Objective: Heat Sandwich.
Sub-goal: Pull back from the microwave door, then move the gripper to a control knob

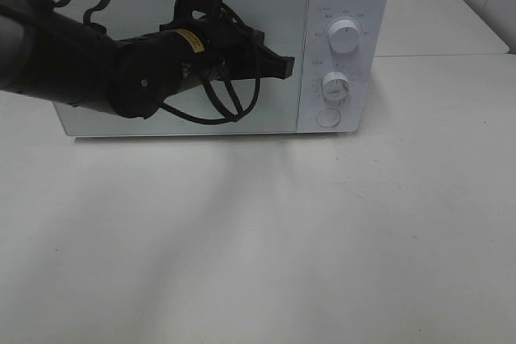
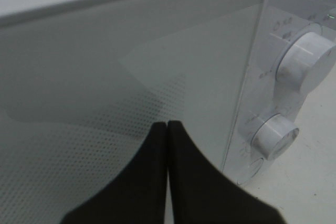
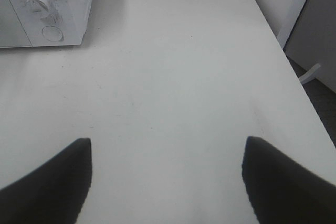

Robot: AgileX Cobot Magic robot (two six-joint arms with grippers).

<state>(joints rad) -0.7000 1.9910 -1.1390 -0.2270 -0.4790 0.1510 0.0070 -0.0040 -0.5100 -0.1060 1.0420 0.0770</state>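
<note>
White table (image 3: 173, 77) with grey floor (image 3: 318, 116) beside it

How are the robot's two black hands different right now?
The left gripper has its jaws pressed shut, while the right gripper has its jaws wide apart. The left gripper is close in front of the microwave door, while the right gripper is over the table, well away from that door. Both are black, and both hold nothing.
</note>
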